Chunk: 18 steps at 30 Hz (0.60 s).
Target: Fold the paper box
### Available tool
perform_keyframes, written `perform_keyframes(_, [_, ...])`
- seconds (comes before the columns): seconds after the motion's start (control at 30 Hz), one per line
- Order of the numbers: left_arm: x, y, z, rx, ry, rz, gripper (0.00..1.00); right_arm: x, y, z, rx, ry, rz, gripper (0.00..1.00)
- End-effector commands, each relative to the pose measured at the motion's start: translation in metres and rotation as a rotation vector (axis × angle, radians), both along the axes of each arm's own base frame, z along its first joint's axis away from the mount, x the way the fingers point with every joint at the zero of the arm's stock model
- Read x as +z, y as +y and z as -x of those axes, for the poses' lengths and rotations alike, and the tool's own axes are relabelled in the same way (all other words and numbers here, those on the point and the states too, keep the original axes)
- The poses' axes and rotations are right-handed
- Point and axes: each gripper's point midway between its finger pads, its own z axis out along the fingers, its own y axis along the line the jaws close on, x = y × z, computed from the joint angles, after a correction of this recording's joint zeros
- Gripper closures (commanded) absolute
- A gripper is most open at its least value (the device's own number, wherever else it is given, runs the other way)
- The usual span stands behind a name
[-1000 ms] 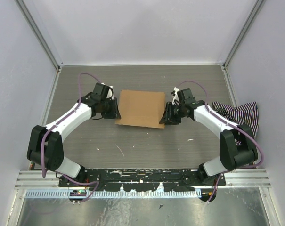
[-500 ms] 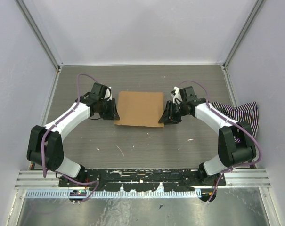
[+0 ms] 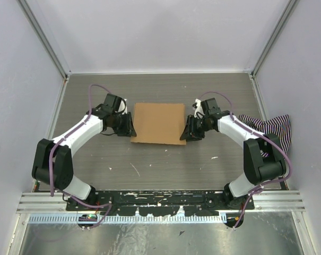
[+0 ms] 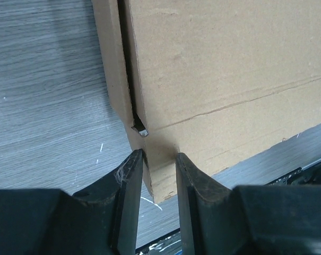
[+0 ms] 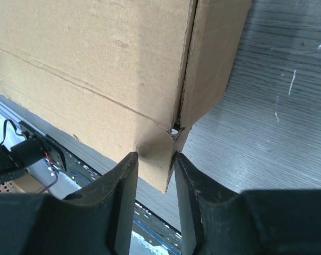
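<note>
The paper box (image 3: 159,122) is plain brown cardboard, lying flat at the middle of the table. My left gripper (image 3: 130,129) is at its near left corner and my right gripper (image 3: 186,133) at its near right corner. In the left wrist view the box (image 4: 218,69) fills the upper right, and the gripper (image 4: 156,172) has its fingers closed on the corner flap. In the right wrist view the box (image 5: 96,64) fills the upper left, and the gripper (image 5: 156,170) has its fingers closed on that corner flap, next to the upright side wall (image 5: 213,58).
A black-and-white striped cloth (image 3: 269,127) lies bunched at the right edge of the table, behind my right arm. Grey walls enclose the table on three sides. The arm bases and a metal rail (image 3: 160,199) run along the near edge.
Both grippers have shifted slightly while staying at the box's near corners. The box has moved a little with them and sits squarer to the table.
</note>
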Motion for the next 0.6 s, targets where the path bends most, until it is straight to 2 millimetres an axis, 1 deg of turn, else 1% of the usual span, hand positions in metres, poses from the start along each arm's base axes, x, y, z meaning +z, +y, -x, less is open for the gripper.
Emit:
perform_keyframes(0.0, [0.011, -0.019, 0.0, -0.051, -0.01, 0.083, 0.63, 0.018, 0.011, -0.018, 0.017, -0.098, -0.04, 0.61])
perform_keyframes(0.2, [0.007, -0.019, 0.0, -0.05, -0.001, 0.084, 0.62, 0.023, 0.012, -0.023, 0.01, -0.113, -0.038, 0.61])
perform_keyframes(0.3, [-0.001, -0.015, -0.002, -0.037, 0.006, 0.055, 0.61, 0.02, 0.01, -0.025, 0.007, -0.114, -0.025, 0.61])
perform_keyframes(0.47, [-0.016, -0.009, -0.009, 0.002, -0.003, 0.015, 0.56, 0.008, -0.002, -0.031, -0.024, -0.146, 0.052, 0.57])
perform_keyframes(0.57, [-0.023, -0.008, -0.015, 0.021, -0.022, 0.004, 0.53, 0.003, -0.011, -0.036, -0.049, -0.178, 0.104, 0.53])
